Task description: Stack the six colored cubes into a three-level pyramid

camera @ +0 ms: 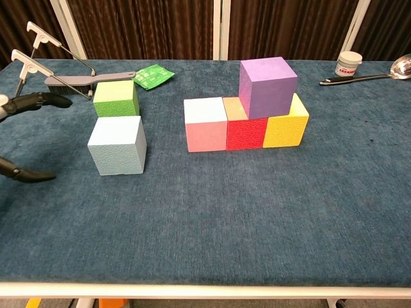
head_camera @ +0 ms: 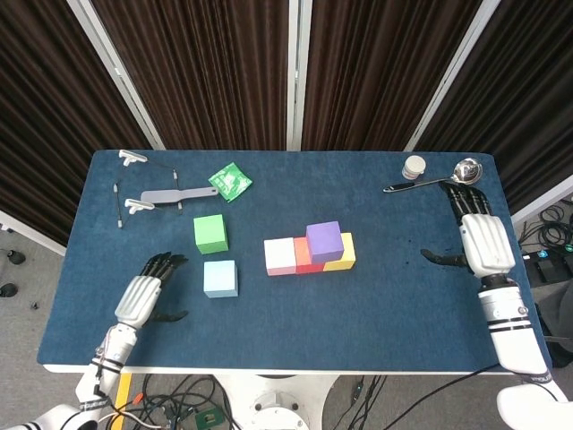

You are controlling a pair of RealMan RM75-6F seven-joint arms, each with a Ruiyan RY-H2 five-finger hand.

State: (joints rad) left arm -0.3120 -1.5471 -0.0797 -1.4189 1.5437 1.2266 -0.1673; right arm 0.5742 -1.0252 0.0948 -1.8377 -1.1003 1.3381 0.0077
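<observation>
A pink cube (head_camera: 279, 257) (camera: 205, 124), a red cube (head_camera: 303, 255) (camera: 245, 133) and a yellow cube (head_camera: 341, 257) (camera: 284, 127) stand in a row mid-table. A purple cube (head_camera: 324, 241) (camera: 267, 86) rests on top, over the red and yellow ones. The light blue cube (head_camera: 219, 279) (camera: 117, 145) and the green cube (head_camera: 210, 234) (camera: 115, 98) sit apart on the left. My left hand (head_camera: 141, 297) (camera: 19, 138) is open, fingers spread, just left of the light blue cube. My right hand (head_camera: 484, 242) hovers open near the table's right edge, far from the cubes.
A long-handled grey tool (head_camera: 154, 196) (camera: 58, 78) and a green packet (head_camera: 230, 182) (camera: 150, 76) lie at the back left. A small white jar (head_camera: 414, 167) (camera: 348, 64) and a metal spoon (head_camera: 440, 176) (camera: 376, 72) lie at the back right.
</observation>
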